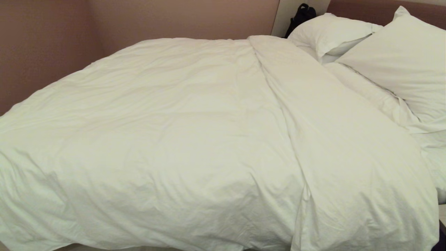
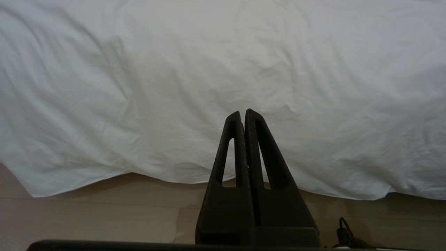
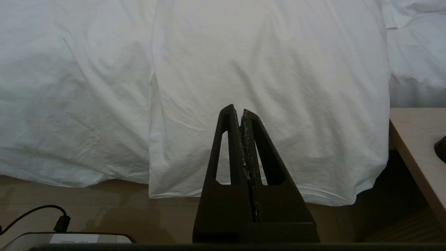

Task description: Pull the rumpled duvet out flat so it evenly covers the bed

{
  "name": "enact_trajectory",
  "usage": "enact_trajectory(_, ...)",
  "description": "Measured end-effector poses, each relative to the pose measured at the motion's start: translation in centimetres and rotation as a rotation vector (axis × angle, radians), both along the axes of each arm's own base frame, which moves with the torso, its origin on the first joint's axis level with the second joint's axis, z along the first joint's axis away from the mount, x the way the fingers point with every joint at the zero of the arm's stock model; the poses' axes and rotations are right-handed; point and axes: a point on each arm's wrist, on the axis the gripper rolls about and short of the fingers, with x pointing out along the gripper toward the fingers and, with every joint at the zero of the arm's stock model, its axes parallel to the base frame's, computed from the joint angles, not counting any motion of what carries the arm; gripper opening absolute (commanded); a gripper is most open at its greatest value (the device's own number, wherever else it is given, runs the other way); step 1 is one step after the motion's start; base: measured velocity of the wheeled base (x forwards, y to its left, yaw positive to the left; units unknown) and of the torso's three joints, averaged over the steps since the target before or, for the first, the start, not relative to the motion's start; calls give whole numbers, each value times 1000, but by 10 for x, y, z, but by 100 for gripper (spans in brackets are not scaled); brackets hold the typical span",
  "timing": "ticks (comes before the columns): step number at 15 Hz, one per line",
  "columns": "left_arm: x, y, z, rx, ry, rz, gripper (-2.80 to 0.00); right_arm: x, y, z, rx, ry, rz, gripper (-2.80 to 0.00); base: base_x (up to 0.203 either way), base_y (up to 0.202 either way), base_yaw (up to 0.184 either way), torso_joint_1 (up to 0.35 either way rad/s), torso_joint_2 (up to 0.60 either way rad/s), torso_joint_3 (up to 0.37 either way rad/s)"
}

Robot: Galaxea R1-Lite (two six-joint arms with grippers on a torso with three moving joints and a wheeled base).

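Note:
The white puffy duvet (image 1: 167, 132) lies wrinkled over most of the bed, with a folded-back band (image 1: 334, 139) running from the far side to the near edge beside the pillows. Its hem hangs down the near side almost to the floor (image 2: 104, 181) (image 3: 244, 195). The bed's mattress sheet (image 1: 432, 153) shows only at the right. Neither arm appears in the head view. My left gripper (image 2: 243, 113) is shut and empty, held short of the hanging duvet (image 2: 209, 69). My right gripper (image 3: 237, 108) is also shut and empty, facing the folded band's hanging end (image 3: 271, 69).
Two white pillows (image 1: 400, 59) (image 1: 331, 33) lean at the head end on the right, with a black bag (image 1: 302, 14) behind them. A wall runs along the bed's far side. A light wooden nightstand (image 3: 414, 146) stands right of the hanging duvet. Wood floor (image 2: 87, 219) lies below.

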Motion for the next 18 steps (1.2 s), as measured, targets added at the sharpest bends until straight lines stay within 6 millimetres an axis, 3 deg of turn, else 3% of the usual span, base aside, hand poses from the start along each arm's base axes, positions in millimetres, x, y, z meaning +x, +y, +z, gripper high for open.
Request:
enact_trajectory(8, 0, 0, 0, 3, -1, 1, -280, 0, 0, 0, 0, 1, 1, -280, 0, 12, -1, 0, 1, 0)
enact_trajectory(18, 0, 0, 0, 5, 0, 2, -280, 0, 0, 0, 0, 0, 0, -280, 0, 193, 0, 0, 1, 3)
